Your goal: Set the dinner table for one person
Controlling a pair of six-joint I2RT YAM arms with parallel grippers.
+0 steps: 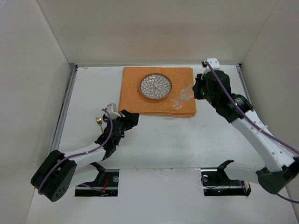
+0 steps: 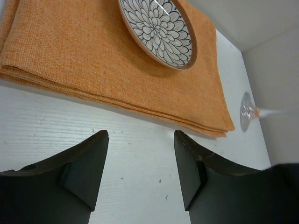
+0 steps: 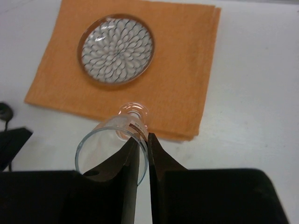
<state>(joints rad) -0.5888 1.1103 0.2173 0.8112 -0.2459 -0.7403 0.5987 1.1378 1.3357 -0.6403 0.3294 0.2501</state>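
On the white dinner table (image 1: 163, 140) lies an orange mat (image 1: 135, 93) with a flower-patterned plate (image 1: 155, 87) on it. My right gripper (image 1: 195, 88) is shut on the rim wall of a clear stemmed glass (image 1: 182, 96), one finger inside the bowl and one outside. The glass (image 3: 110, 140) is tilted, its foot towards the mat's (image 3: 187, 70) front right corner. My left gripper (image 1: 131, 116) stands open at the mat's front left corner, low over the bare table. Nothing is between its jaws (image 2: 140, 135). In the left wrist view the glass foot (image 2: 246, 112) shows past the mat's (image 2: 70, 51) corner.
A small gold fork (image 1: 98, 122) lies on the table left of my left arm. Metal rails (image 1: 65, 107) run along the table's sides, and white walls close in the left, right and back. The plate (image 3: 116, 49) sits in the mat's far middle.
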